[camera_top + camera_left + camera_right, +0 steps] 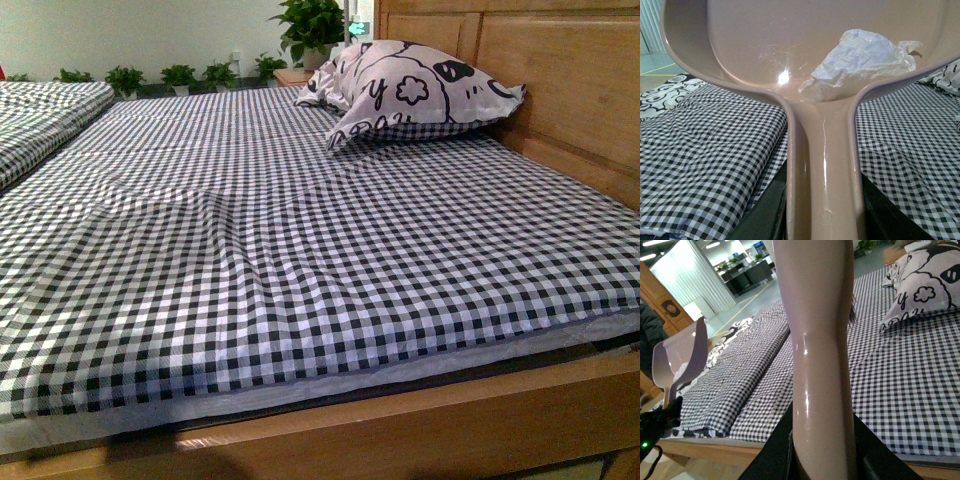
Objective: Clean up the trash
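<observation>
- front view, left to right: a folded checked quilt (45,120) lies at the upper left edge; small potted plants (165,76) line the far wall; the black-and-white checked bed sheet (300,260) fills the middle of the frame, gently creased; a larger potted plant (312,28) stands at top centre; a patterned pillow (405,90) rests at upper right against the wooden headboard (560,80); the wooden bed rail (450,425) runs along the bottom edge. neither arm appears here.
- left wrist view, left to right: checked bedding (705,160) lies at lower left and again at lower right; the beige-pink dustpan (755,45) spans the top of the frame, its handle (822,185) running down the centre to the bottom edge; the trash (860,62), a crumpled white paper wad, sits inside the pan at upper right, touching the rim where pan meets handle.
- the left fingers (765,215) show only as dark shapes beside the handle at the bottom edge, closed around it.
- right wrist view, left to right: the dustpan (680,360) is seen at the left edge, raised beside the bed; a glossy pale handle (820,365) rises up the centre; the pillow (922,285) lies at upper right.
- the right fingers (780,450) flank that handle at the bottom, clamped on it.
</observation>
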Controlling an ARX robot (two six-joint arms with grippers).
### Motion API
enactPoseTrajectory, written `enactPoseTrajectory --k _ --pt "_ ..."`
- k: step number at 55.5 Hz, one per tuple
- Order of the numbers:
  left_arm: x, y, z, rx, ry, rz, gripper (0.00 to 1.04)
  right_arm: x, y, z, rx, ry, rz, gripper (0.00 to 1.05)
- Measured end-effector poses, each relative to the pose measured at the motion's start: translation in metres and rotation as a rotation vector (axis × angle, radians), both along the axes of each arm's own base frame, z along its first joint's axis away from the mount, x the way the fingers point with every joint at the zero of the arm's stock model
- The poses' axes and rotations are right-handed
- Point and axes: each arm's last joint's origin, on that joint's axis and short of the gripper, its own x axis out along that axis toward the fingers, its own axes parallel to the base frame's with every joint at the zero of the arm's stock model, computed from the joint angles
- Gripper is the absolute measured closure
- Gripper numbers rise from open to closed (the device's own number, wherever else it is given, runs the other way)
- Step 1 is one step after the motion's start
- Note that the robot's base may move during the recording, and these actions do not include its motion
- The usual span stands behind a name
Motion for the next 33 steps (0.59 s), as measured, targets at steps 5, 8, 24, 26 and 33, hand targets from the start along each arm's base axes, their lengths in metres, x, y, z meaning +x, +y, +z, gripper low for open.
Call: enactPoseTrajectory --k 5,8,24,26,33 --pt "0.0000 -0.0001 0.0000 0.000 0.000 0.000 0.79 0.0000 0.0000 0.0000 0.000 0.000 0.000 0.85" --pt "0.0000 -0.0001 0.0000 0.000 0.000 -0.001 0.79 0.0000 0.0000 0.0000 0.000 0.000 0.000 0.85" --pt "0.0000 -0.0001 0.0000 0.000 0.000 -0.001 0.79 0.0000 0.0000 0.0000 0.000 0.000 0.000 0.85" --pt "0.0000 -0.0001 0.0000 0.000 0.000 -0.001 0.79 0.0000 0.0000 0.0000 0.000 0.000 0.000 0.85" --pt "0.0000 -0.0001 0.0000 0.000 0.000 -0.001 0.79 0.0000 0.0000 0.0000 0.000 0.000 0.000 0.85"
